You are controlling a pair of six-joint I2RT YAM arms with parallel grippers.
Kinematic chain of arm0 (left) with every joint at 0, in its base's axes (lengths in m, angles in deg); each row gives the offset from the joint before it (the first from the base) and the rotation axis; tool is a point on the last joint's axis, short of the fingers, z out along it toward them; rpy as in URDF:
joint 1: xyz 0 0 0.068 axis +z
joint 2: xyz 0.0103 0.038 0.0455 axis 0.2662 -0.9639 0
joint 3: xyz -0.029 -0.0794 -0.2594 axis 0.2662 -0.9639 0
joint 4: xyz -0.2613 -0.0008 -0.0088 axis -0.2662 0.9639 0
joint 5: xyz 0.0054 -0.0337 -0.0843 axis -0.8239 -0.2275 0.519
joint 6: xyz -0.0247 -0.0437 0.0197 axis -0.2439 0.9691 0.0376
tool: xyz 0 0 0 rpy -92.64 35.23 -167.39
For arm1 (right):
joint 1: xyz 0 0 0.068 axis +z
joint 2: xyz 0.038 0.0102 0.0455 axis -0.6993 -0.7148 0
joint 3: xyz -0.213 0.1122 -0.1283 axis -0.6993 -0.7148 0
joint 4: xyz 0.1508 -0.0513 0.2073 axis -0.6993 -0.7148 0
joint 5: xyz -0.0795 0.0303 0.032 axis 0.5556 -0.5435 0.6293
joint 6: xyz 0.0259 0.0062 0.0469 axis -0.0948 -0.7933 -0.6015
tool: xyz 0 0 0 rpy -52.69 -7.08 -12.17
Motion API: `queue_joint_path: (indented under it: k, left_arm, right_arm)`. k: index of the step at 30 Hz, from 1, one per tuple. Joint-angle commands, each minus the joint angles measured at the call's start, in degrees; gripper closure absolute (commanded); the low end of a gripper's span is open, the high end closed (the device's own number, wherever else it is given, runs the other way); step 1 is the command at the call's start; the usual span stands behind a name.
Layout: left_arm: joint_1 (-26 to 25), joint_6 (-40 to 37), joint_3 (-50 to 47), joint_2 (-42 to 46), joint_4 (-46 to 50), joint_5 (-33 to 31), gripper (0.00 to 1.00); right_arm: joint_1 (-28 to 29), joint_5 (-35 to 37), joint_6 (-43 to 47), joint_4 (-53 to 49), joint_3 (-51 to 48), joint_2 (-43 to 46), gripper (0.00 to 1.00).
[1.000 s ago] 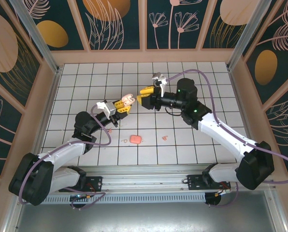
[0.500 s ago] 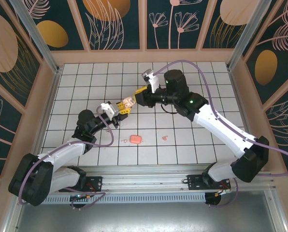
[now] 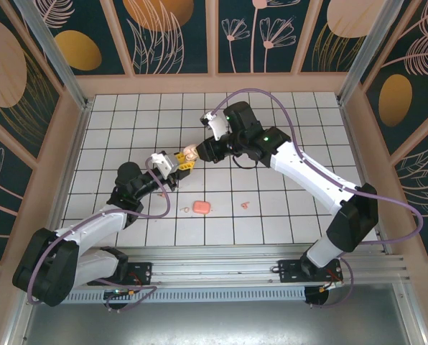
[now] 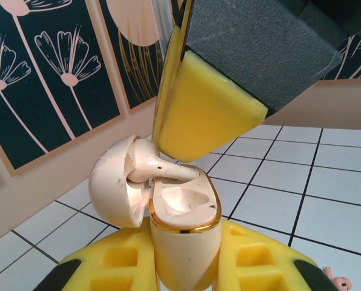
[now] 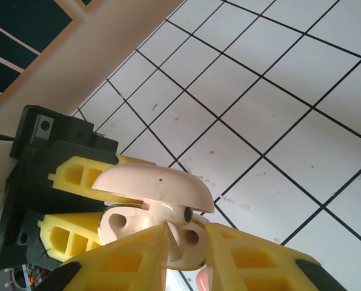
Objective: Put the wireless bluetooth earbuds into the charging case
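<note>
My left gripper (image 3: pixel 180 160) is shut on the charging case (image 4: pixel 183 248), a cream pod held upright above the table with its lid (image 4: pixel 111 188) swung open. One earbud (image 4: pixel 168 171) lies across the case's gold-rimmed top. Its head sits under the lid and its stem points outward. My right gripper (image 3: pixel 200 150) hovers right at the case. Its yellow fingers (image 5: pixel 132 254) stand narrowly apart round the earbud's stem (image 5: pixel 179 239). One pad touches the stem and a gap shows beside the other. A tiny pale pink bit (image 3: pixel 244 205) lies on the table.
A salmon-pink rounded-square piece (image 3: pixel 202 207) lies on the white grid table (image 3: pixel 300 122) near the front, with another tiny pale bit (image 3: pixel 186 209) beside it. Wooden walls ring the table. Both arms meet over the middle-left squares.
My right gripper has swung left and come up to the case, its jaws narrowing on the way. The left gripper has kept hold of the case and barely shifted.
</note>
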Motion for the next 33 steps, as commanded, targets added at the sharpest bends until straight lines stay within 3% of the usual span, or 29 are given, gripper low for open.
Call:
queue_joint_path:
  k: [1, 26, 33]
  left_arm:
    - [-0.17, -0.74, 1.74, 0.42, -1.01, 0.39, 0.96]
    - [-0.21, 0.58, 1.84, 0.27, -2.05, 0.99, 0.96]
    - [-0.17, 0.24, 1.83, 0.36, -1.64, 0.63, 0.96]
  right_arm:
    - [0.39, -2.13, 0.45, -0.58, 2.10, -0.51, 0.76]
    - [1.31, -3.24, 1.86, 0.49, 2.31, -0.48, 0.77]
    - [1.30, -0.72, 2.16, -0.20, 2.20, 1.53, 0.75]
